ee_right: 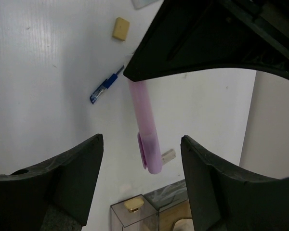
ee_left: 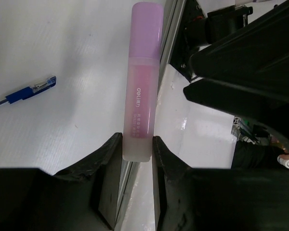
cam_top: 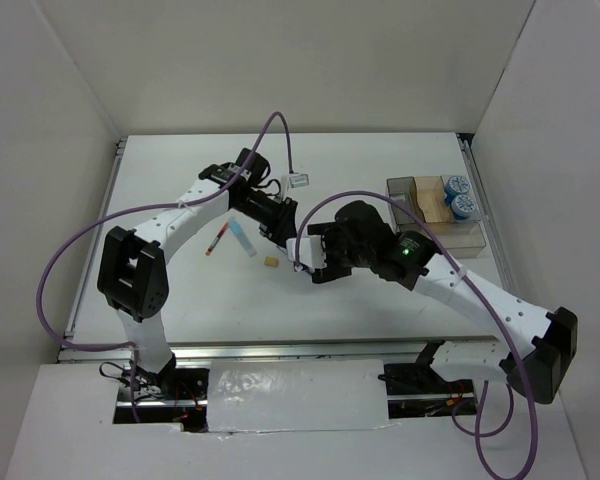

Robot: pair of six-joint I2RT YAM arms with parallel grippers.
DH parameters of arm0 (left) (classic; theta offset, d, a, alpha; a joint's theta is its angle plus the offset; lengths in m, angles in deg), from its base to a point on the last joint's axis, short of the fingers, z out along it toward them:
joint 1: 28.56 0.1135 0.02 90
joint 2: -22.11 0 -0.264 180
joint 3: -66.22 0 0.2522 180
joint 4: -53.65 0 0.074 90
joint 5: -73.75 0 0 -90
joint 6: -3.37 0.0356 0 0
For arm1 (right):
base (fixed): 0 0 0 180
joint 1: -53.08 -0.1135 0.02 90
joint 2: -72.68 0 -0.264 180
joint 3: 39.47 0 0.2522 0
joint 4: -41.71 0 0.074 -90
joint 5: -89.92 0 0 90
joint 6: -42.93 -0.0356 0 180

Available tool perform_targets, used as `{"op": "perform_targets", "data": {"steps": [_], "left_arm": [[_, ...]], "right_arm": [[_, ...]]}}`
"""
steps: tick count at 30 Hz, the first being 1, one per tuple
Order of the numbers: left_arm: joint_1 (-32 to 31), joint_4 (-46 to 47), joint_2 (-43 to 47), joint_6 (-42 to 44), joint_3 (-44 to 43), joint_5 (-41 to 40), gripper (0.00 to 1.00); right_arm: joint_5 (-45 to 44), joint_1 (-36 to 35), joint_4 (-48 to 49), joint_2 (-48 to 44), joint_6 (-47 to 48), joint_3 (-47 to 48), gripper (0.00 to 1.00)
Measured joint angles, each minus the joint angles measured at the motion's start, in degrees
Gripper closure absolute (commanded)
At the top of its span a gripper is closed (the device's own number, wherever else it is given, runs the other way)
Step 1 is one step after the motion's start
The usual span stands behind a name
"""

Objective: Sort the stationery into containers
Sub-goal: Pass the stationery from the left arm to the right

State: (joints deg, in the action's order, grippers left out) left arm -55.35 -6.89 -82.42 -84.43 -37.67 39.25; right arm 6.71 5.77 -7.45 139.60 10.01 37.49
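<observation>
Likely handover: left pincer [ee_left: 137, 149] gripped pink bar [ee_left: 144, 82] end; right pincer [ee_right: 142, 139] gaped empty, needed to straddle bar mid-length before closing.

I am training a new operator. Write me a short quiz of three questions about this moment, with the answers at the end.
1. True or false: the left gripper is shut on the pink bar.
2. Where are the two blue-white rolls? A) in the clear tray; B) on the table beside the red pen; C) in the left gripper.
3. Fill in the missing word: the right gripper is ___ (open or shut).

Key: 1 true; 2 A; 3 open.
</observation>
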Motion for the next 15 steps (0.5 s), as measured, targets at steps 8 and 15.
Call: {"op": "perform_targets", "data": {"steps": [8, 15], "left_arm": [[0.0, -0.3, 0.0, -1.0, -0.5, 1.7, 1.0], [-1.4, -1.3, 0.1, -0.5, -1.4, 2.9, 1.0]], "right_arm": [[-0.2, -2.0, -1.0, 2.1, 1.3, 0.0, 0.33], [-1.5, -0.9, -0.2, 5.3, 2.5, 0.0, 0.51]]}}
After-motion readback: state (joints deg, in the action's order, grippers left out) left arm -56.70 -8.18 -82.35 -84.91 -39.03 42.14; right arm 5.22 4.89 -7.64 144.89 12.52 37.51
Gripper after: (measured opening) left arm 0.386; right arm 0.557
